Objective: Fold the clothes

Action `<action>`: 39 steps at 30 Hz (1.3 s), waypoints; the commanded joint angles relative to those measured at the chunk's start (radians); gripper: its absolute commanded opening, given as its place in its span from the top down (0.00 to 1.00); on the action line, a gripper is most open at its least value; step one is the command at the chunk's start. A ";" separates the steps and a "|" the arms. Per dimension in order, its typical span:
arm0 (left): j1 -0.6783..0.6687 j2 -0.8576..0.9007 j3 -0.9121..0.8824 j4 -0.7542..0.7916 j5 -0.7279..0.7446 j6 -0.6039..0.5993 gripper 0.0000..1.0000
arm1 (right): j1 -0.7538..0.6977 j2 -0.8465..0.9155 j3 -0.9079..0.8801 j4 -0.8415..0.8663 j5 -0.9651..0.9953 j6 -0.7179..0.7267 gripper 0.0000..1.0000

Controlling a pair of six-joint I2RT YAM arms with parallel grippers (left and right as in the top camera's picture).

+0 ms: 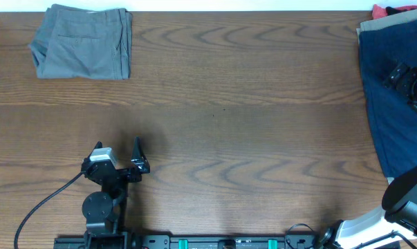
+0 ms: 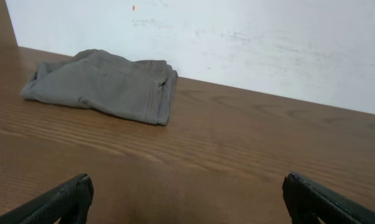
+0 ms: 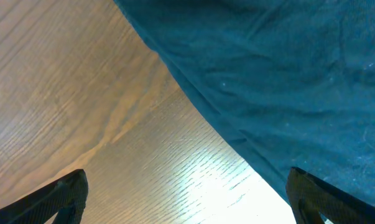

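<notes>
We see the pair of grey-olive cotton shorts lying in a compact, doubled-over bundle at the far left corner of the brown wooden table, close to the white wall and touching neither arm. The left gripper hangs high over bare wood with its jaws spread wide and nothing between them, well apart from the bundle. The right gripper is just as wide and empty, and it hovers at the inner edge of the navy blue shorts on the right side, near a tan garment and a red garment.

We judge the main risk to be on the right: a descent from there would pinch navy cloth, not the piece we are asked to fold. On the left, a reach toward the bundle could catch only the top layer, dragging it open or pushing the whole stack against the wall. We also cannot tell from here whether the layers lie flush, so a loose fold may go uncorrected.
</notes>
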 commanded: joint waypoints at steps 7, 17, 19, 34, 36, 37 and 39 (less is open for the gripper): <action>0.004 -0.008 -0.023 -0.028 -0.023 0.006 0.02 | -0.001 0.000 0.004 0.000 0.000 0.012 0.01; 0.004 -0.008 -0.023 -0.028 -0.023 0.006 0.02 | 0.056 -0.187 0.004 0.000 0.000 0.012 0.01; 0.004 -0.008 -0.023 -0.028 -0.023 0.006 0.02 | 0.079 -0.261 0.004 0.000 0.000 0.012 0.01; 0.004 -0.008 -0.023 -0.028 -0.023 0.006 0.02 | 0.386 -0.824 -0.002 -0.001 0.000 0.012 0.01; 0.004 -0.008 -0.023 -0.028 -0.023 0.006 0.02 | 0.388 -0.882 -0.002 -0.001 0.000 0.012 0.01; 0.004 -0.008 -0.023 -0.028 -0.023 0.006 0.02 | 0.388 -0.909 -0.002 -0.001 0.000 0.012 0.01; 0.004 -0.008 -0.023 -0.028 -0.023 0.006 0.02 | 0.388 -0.952 -0.003 -0.011 0.008 0.007 0.01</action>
